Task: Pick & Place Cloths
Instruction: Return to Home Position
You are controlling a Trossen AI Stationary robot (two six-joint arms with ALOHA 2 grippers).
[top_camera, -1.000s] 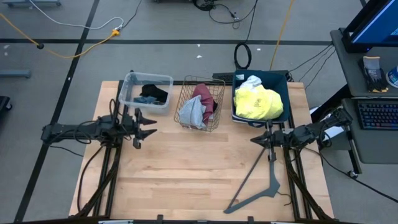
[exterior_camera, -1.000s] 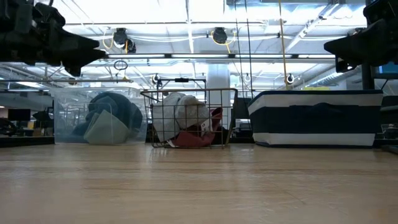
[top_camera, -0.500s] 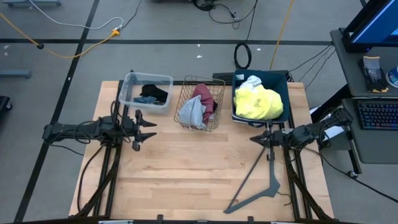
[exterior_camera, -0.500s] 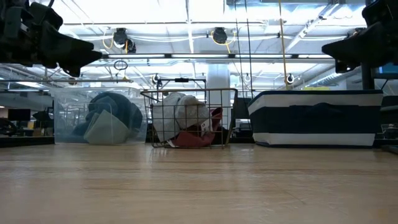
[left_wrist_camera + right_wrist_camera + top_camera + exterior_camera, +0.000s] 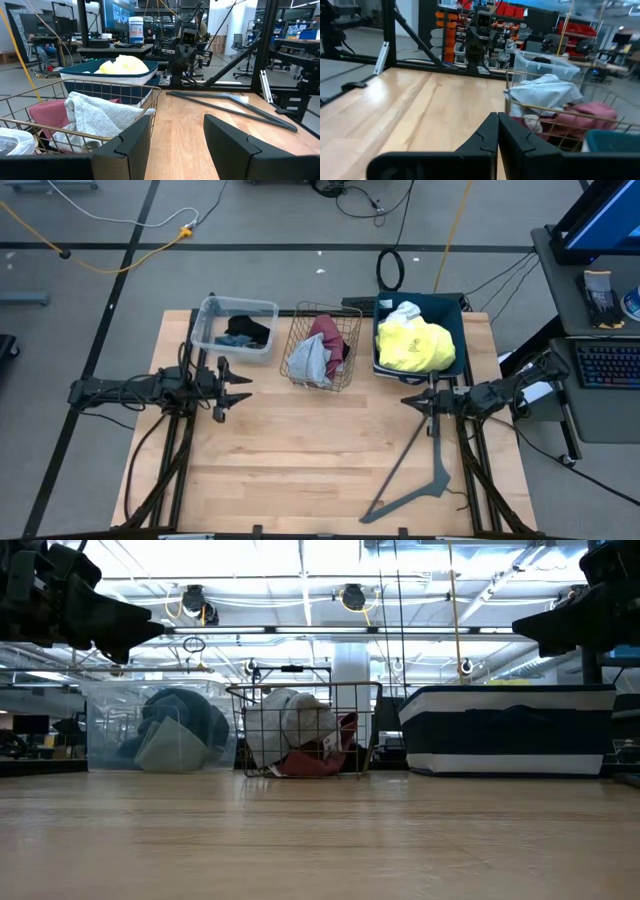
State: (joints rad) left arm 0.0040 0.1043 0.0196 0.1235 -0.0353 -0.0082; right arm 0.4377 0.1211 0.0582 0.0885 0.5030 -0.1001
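- Cloths lie in three containers along the far edge of the table (image 5: 300, 470): the yellow cloth (image 5: 413, 345) and white cloth (image 5: 404, 311) in the blue organizer (image 5: 452, 306), the grey cloth (image 5: 306, 362) and maroon cloth (image 5: 329, 337) in the wire basket (image 5: 296, 330), and the black cloth (image 5: 248, 330) in the clear bin (image 5: 212, 310).
- Sorting looks finished; the step in hand appears to be the arms going to rest.
- The left gripper (image 5: 245, 386) hovers before the clear bin, fingers spread and empty.
- The right gripper (image 5: 405, 401) hovers before the organizer, near the grey bar (image 5: 420, 470), fingers pressed together on nothing.
- The next move needs no grasp, only clearance from the containers.
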